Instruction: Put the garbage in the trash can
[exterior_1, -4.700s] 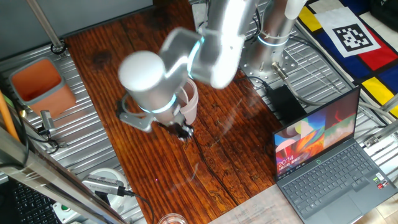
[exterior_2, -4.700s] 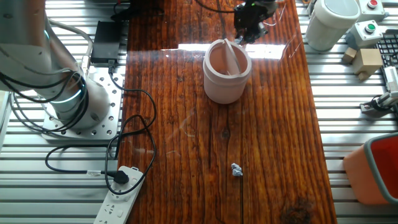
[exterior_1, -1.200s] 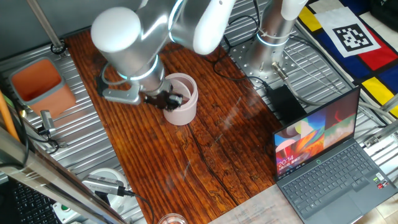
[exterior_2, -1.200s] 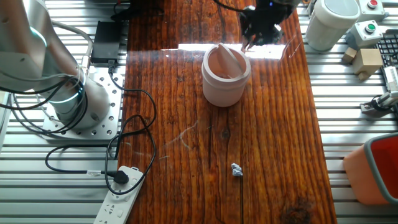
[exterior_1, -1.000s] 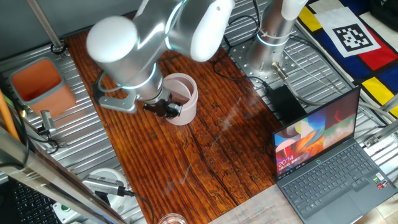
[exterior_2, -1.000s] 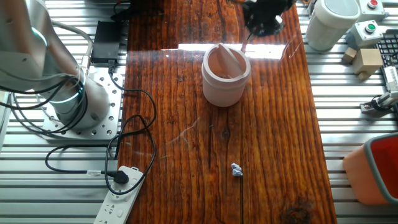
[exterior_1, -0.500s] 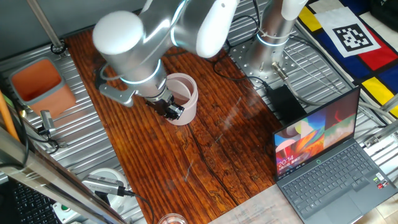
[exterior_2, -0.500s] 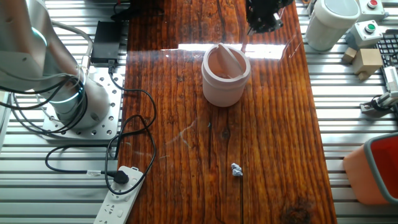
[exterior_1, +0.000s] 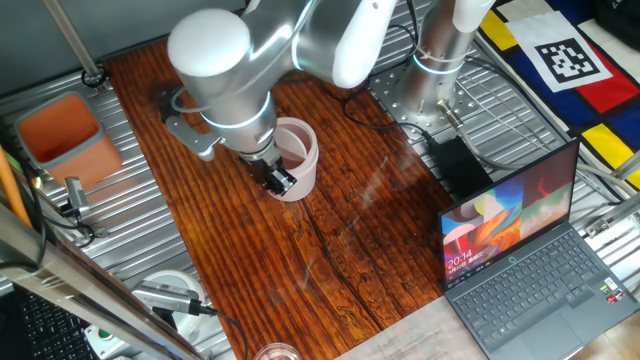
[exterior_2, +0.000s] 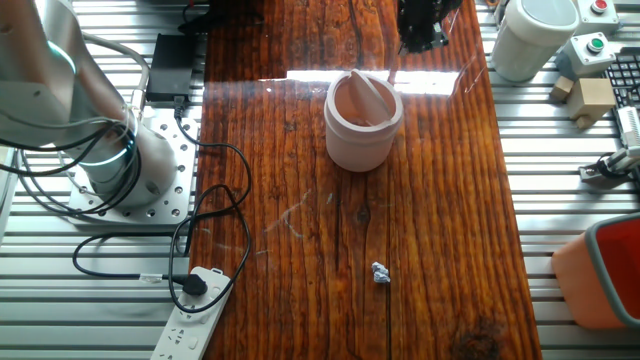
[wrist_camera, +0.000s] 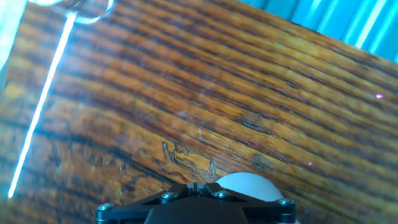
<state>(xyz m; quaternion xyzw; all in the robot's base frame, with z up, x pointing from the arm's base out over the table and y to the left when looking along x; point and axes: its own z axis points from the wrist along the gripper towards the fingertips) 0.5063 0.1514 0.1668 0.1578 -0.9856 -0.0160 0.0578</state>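
A silver robot arm (exterior_1: 250, 60) leans over a dark wooden worktop (exterior_2: 420, 250). Its black pincer (exterior_1: 280, 180) hangs just beside the near rim of the pale pink bin (exterior_2: 364, 118), w/ the tip high above the worktop. The pincer is clenched; the fingers are dark and small, but the hand view shows them shut over blurred wood grain. The bin stands upright, its flap tilted inside the rim. One tiny white paper wad (exterior_2: 380, 272) lies on the worktop, well apart from the bin. An open laptop (exterior_1: 520, 250) sits at one corner.
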